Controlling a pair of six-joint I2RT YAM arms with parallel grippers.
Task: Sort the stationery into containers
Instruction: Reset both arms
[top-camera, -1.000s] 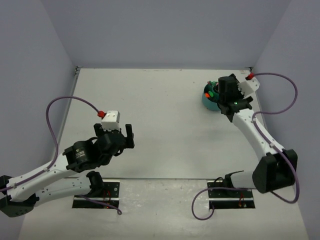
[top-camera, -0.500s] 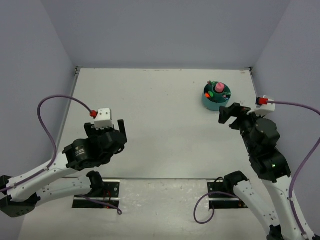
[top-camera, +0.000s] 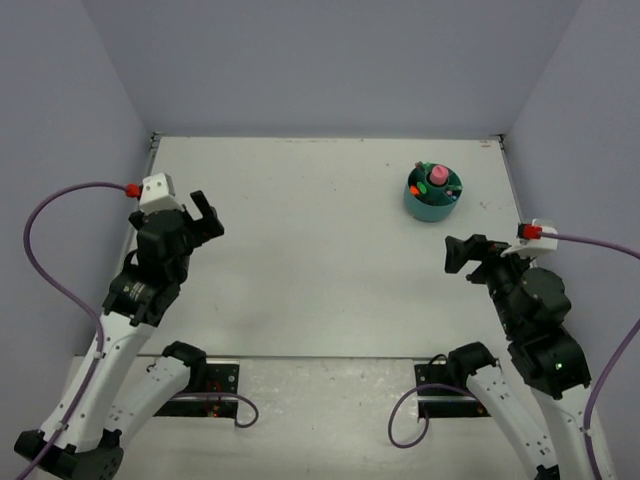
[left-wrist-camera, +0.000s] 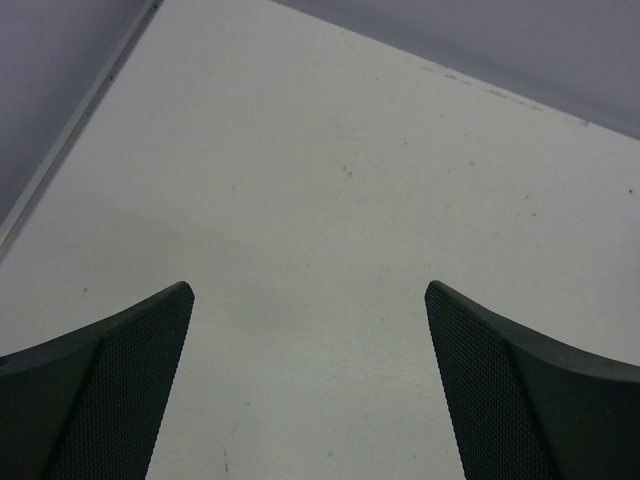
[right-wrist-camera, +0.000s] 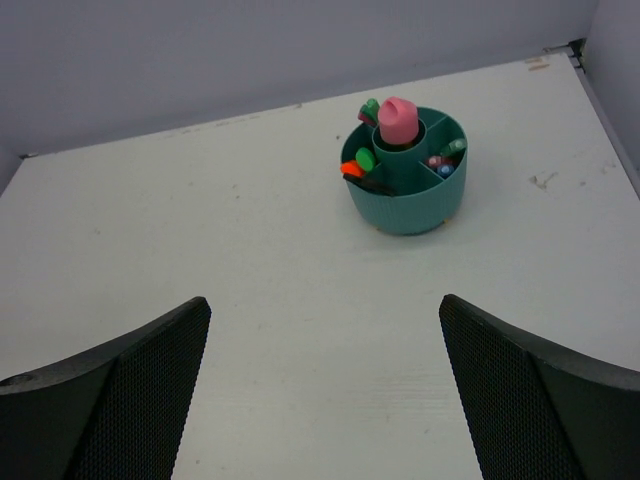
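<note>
The round teal organizer (top-camera: 433, 197) (right-wrist-camera: 405, 200) stands at the table's far right. A pink-capped bottle (right-wrist-camera: 398, 120) sits upright in its centre well. Orange (right-wrist-camera: 351, 169) and green (right-wrist-camera: 366, 158) highlighter ends and a dark handle poke out of the left ring compartment. A small blue piece (right-wrist-camera: 443, 171) lies in the right one. My right gripper (top-camera: 462, 255) (right-wrist-camera: 325, 300) is open and empty, a short way in front of the organizer and apart from it. My left gripper (top-camera: 205, 214) (left-wrist-camera: 308, 290) is open and empty over bare table at the left.
Grey walls close the white table (top-camera: 310, 250) on the left, back and right. A raised rim (left-wrist-camera: 80, 120) runs along the left edge close to my left gripper. Both arm bases (top-camera: 190, 385) sit at the near edge.
My right arm drew back from over the organizer toward the near right, uncovering it. My left arm swung from the near middle-left out toward the left edge. Both grippers stayed open.
</note>
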